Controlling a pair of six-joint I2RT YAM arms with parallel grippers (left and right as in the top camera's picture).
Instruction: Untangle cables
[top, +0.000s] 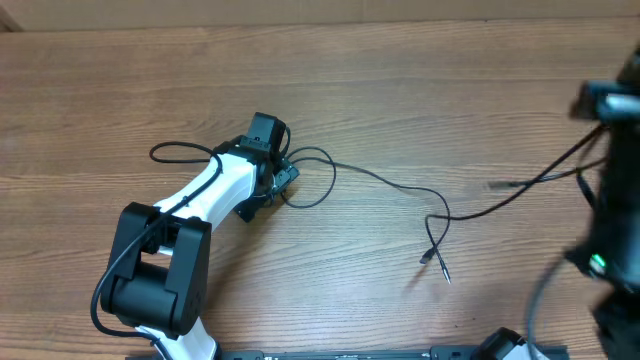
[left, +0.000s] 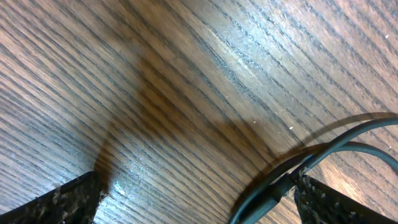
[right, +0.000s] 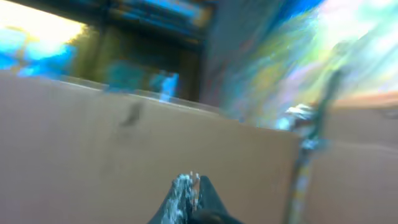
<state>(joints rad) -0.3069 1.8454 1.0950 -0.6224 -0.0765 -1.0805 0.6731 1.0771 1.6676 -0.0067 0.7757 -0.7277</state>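
Cables (top: 400, 186) strewn on wooden table (top: 420, 70), left gripper (top: 279, 187) spread wide over them

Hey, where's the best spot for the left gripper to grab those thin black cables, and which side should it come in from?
Grip the cables where the strands bunch together, close against one finger of the open left gripper. Come straight down from above, shifted toward that bunch. They lie flat on the table, so the fingers need to straddle them.
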